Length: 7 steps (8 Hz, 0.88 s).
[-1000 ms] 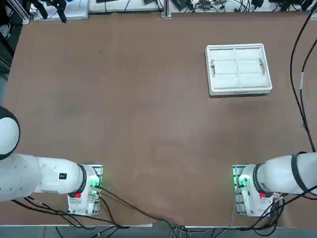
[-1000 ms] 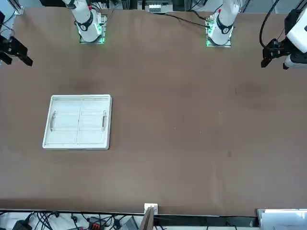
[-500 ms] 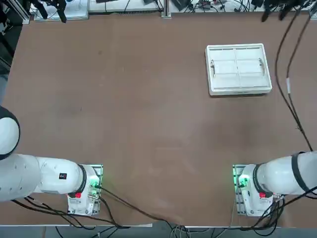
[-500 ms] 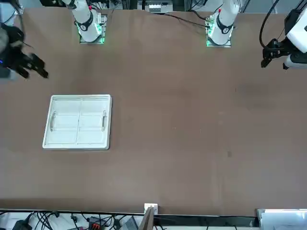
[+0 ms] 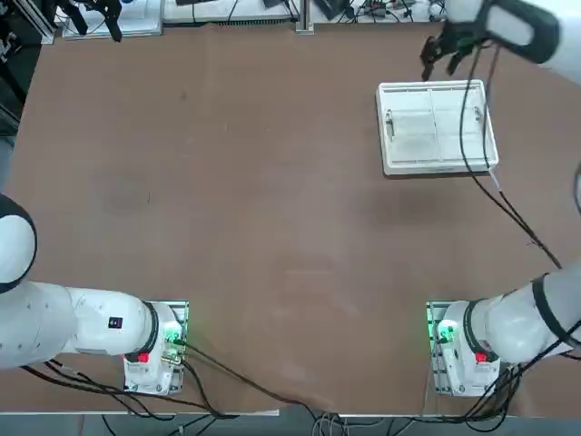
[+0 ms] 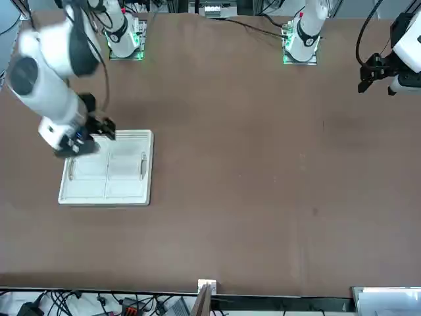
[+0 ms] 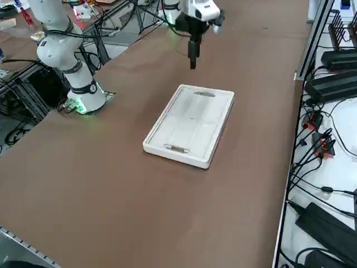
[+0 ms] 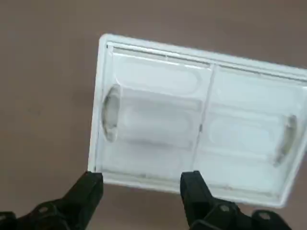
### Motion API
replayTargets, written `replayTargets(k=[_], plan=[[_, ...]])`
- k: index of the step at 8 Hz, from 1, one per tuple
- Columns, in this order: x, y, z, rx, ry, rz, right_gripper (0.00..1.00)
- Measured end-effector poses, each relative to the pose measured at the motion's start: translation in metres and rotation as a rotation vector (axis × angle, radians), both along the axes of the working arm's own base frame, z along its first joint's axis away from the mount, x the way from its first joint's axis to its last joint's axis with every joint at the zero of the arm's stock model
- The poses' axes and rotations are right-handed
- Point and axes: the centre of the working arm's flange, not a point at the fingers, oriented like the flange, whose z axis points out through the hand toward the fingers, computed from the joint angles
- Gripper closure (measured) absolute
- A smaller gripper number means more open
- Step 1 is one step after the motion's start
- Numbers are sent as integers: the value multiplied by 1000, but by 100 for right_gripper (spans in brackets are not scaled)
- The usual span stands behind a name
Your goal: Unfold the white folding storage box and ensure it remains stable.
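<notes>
Tool: the right tool hangs in the air, pointing down, jaws spread wide and holding nothing. It sits high above the crate, touching nothing.
Fingers: both black fingers show in the wrist view with a clear gap between them and the crate rim just beyond.
Crate: the white folding storage box lies collapsed as a flat slab on the bench, at the far end on the working arm's side, well apart from the arm bases.
Crate detail: thick rim all round, folded panels lying inside, one oval handle cut-out near the end under the tool.
Step in hand: I judge this is the approach, with no contact yet.
Doing it well: line the jaws square to the rim, come down slowly, and take hold at a handle cut-out or the rim rather than on a loose inner panel.
Then: lift straight up so the hinged walls open evenly, not skewed.
Watch out: a light slab may slide or ride up whole; the side panels probably need to lock before it stands firm.
</notes>
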Motion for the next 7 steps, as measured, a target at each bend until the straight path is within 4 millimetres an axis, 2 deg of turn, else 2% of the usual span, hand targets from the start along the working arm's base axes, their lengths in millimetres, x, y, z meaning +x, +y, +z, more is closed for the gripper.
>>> replayTargets(k=[2,3,4,7], plan=[[16,33,-74,7,-21,-39,3],[18,46,-101,4,-29,-69,4],[19,56,-118,6,-28,-97,5],[26,62,-124,72,-9,-185,11]])
